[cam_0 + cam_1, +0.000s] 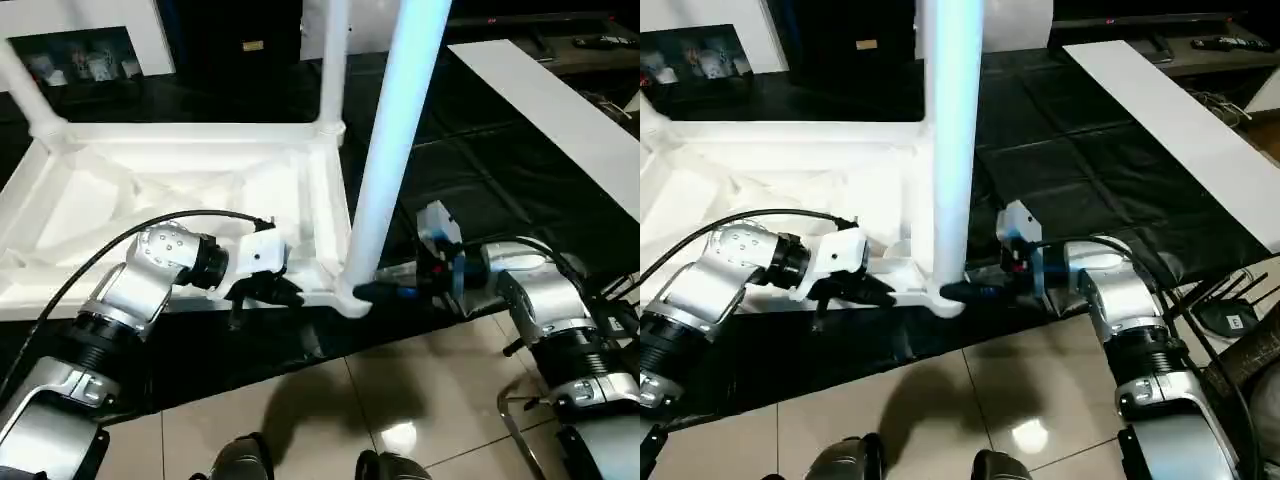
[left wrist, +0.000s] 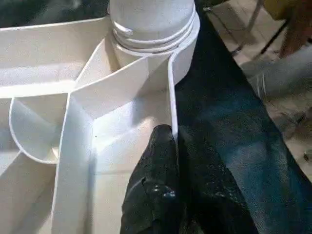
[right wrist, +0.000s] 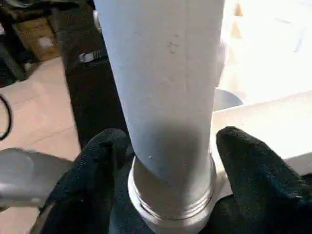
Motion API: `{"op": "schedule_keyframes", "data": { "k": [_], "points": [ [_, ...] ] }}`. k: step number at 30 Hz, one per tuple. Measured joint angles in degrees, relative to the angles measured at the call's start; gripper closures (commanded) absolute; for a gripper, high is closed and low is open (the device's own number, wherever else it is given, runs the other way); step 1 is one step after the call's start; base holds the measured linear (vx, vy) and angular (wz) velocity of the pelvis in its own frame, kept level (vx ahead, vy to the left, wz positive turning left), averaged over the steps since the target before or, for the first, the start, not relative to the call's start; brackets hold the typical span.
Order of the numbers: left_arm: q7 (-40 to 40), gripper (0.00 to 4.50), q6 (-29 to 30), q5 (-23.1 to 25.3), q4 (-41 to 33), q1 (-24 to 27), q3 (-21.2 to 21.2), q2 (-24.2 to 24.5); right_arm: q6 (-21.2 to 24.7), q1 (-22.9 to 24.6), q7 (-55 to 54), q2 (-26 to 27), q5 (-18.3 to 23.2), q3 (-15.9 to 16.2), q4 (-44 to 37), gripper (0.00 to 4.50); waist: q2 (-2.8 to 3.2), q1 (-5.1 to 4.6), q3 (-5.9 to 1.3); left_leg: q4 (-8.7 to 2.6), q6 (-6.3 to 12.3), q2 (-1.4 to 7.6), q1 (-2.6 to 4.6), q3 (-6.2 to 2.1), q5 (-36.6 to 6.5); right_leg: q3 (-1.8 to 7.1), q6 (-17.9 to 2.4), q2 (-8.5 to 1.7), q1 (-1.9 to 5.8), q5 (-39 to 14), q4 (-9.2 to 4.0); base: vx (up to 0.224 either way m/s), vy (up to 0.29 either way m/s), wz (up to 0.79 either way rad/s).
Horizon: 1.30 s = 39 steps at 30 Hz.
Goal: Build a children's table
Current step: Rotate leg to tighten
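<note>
Left gripper (image 1: 268,290) is pinched on the tabletop (image 1: 180,190) rim. That top lies upside down on the black mat (image 1: 470,170). My right gripper (image 1: 385,291) straddles the near-corner leg (image 1: 395,140), fingers spread. Leg could tip if it's loose.

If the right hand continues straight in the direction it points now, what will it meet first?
Most likely the near leg of the children's table: the right hand points at its base with a finger on each side, so the leg fills the gap directly ahead.
</note>
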Motion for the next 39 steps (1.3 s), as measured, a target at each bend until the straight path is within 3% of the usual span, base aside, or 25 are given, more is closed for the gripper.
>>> {"op": "schedule_keyframes", "data": {
  "k": [12, 25, 28, 33, 39],
  "points": [
    [-0.85, 4.5, -1.22, 0.0, 0.06, 0.0, -0.38, 0.06, -1.02, -1.58, 3.51, 0.07, 0.91, 0.95, 2.32, 2.46, -0.05, 0.0, 0.02, 0.06, 0.0, 0.02, 0.0, 0.0, 0.0, 0.0, 0.0, 0.0, 0.0, 0.0, 0.05, 0.0, 0.0, 0.0],
    [-0.2, 4.5, 0.34, -0.14, 0.48, -0.03, -0.22, -1.16, 1.24, -0.15, 1.61, 0.45, 1.12, 0.78, 0.02, 2.59, -0.04, 0.17, 0.02, 0.13, 0.0, 0.02, 0.04, 0.0, 0.0, 0.01, 0.0, -0.01, 0.02, 0.0, 0.15, 0.0, 0.0, 0.0],
    [4.96, 4.5, 4.53, 0.85, 1.79, -0.55, 1.65, -2.71, 2.47, 0.41, -8.04, 3.25, -0.67, -0.89, -0.45, 2.59, -0.1, -0.37, -0.02, 0.19, -0.03, 0.04, 0.26, 0.0, 0.02, 0.02, -0.01, -0.02, 0.09, 0.0, 0.33, 0.0, 0.0, 0.0],
    [13.92, 4.5, 11.85, 2.93, 4.05, -2.9, 3.18, -7.33, 6.27, 0.42, -26.4, 9.31, -2.42, -5.1, -1.05, 2.6, -0.1, -2.25, -0.01, 0.18, -0.06, -0.01, 0.32, -0.01, 0.04, 0.12, 0.19, -0.02, 0.02, -0.11, 0.23, 0.0, 0.0, 0.0],
    [25.42, 4.5, 18.66, 4.52, 6.21, -5.41, 5.21, -14.24, 9.43, -0.95, -47.15, 16.55, -5.68, -8.65, -1.93, 2.6, -0.08, -2.69, -0.01, 0.15, -0.06, -0.04, 0.33, 0.0, 0.03, 0.17, 0.07, -0.01, 0.0, -0.02, 0.23, 0.0, 0.0, 0.0]
  ]
}}
